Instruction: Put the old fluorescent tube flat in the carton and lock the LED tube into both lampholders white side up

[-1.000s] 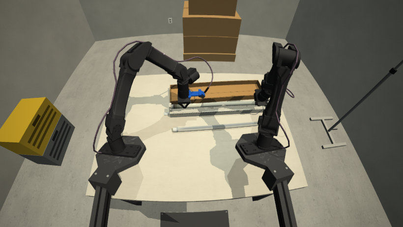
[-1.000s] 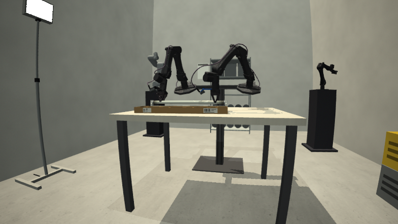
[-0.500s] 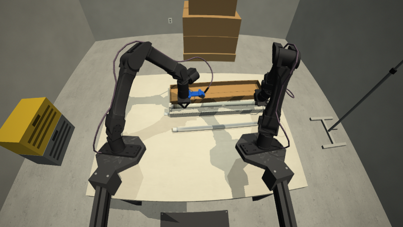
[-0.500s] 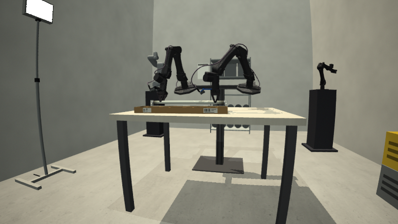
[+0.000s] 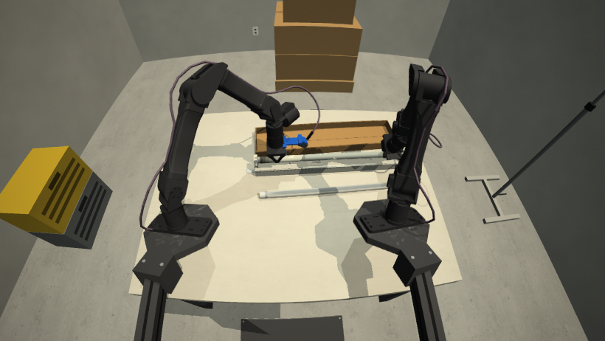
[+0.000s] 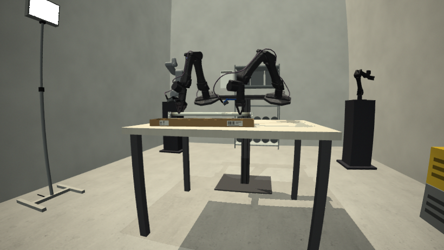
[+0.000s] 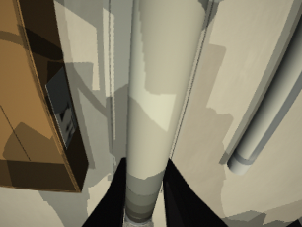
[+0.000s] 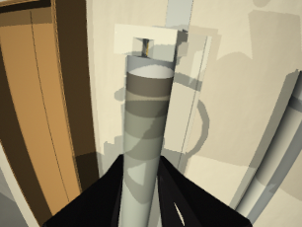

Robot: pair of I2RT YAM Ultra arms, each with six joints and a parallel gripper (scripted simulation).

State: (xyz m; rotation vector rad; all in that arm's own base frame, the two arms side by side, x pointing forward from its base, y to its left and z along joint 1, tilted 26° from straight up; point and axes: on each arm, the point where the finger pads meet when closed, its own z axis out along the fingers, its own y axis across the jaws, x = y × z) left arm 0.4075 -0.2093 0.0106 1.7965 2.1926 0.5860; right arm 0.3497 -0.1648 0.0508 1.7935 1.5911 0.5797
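Note:
The old fluorescent tube [image 5: 330, 156] lies in the white light fixture [image 5: 322, 167], in front of the open brown carton [image 5: 325, 135]. My left gripper [image 5: 277, 159] is shut on the tube near its left end; the left wrist view shows the fingers pressed on both sides of the tube [image 7: 164, 81]. My right gripper [image 8: 140, 161] is shut on the same tube [image 8: 145, 120] near its other end, just short of the lampholder [image 8: 147, 42]. The LED tube [image 5: 323, 190] lies loose on the bench in front of the fixture.
The carton [image 6: 201, 122] sits flat near the bench's far edge, right behind the fixture. A blue cable connector [image 5: 294, 141] hangs by the left wrist over the carton. Stacked cardboard boxes [image 5: 315, 46] stand on the floor beyond the bench.

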